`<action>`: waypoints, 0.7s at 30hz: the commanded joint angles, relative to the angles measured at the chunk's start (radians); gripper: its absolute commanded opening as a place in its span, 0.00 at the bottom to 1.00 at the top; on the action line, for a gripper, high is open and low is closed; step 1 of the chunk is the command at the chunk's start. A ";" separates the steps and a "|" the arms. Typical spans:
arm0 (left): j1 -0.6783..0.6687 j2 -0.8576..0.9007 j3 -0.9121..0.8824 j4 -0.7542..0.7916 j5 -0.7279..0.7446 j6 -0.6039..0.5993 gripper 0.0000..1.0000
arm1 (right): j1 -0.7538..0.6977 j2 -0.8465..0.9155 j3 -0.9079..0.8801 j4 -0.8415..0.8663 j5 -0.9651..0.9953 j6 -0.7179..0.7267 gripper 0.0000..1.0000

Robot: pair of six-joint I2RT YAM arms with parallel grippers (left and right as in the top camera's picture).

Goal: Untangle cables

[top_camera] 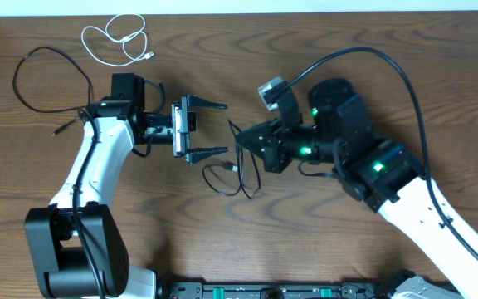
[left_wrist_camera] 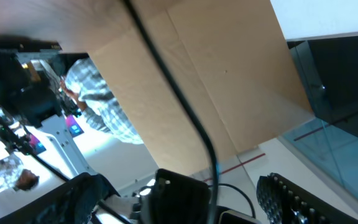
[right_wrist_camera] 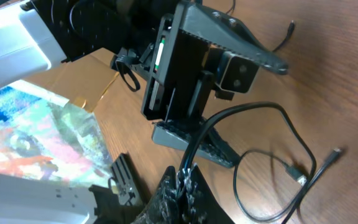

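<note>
My right gripper [top_camera: 241, 139] is shut on a black cable [top_camera: 241, 170] and holds one part of it high above the table at the middle. The rest of that cable hangs in loops below it. In the right wrist view the shut fingers [right_wrist_camera: 186, 178] pinch this cable [right_wrist_camera: 272, 109], and its plug [right_wrist_camera: 296, 173] hangs above the wood. My left gripper [top_camera: 216, 129] is open and empty, just left of the right gripper's tips, fingers pointing right. A second black cable [top_camera: 17, 87] loops at the far left. The short white cable [top_camera: 147, 56] lies coiled at the back left.
The wooden table [top_camera: 322, 232] carries both arms. A thick black robot cable [top_camera: 405, 75] arcs over the right arm. The left wrist view looks sideways past its open fingers [left_wrist_camera: 185, 205] at a cardboard panel [left_wrist_camera: 229, 81] and that thick cable [left_wrist_camera: 185, 106].
</note>
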 commanded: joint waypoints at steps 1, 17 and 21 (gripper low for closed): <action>-0.002 -0.003 -0.001 0.001 0.047 -0.042 0.84 | 0.048 0.009 0.000 0.027 0.082 0.035 0.01; -0.002 -0.003 -0.001 0.002 0.045 -0.056 0.38 | 0.092 0.087 0.000 0.082 0.089 0.072 0.01; -0.002 -0.003 -0.001 0.001 0.045 -0.056 0.37 | 0.092 0.087 0.000 0.052 0.119 0.071 0.01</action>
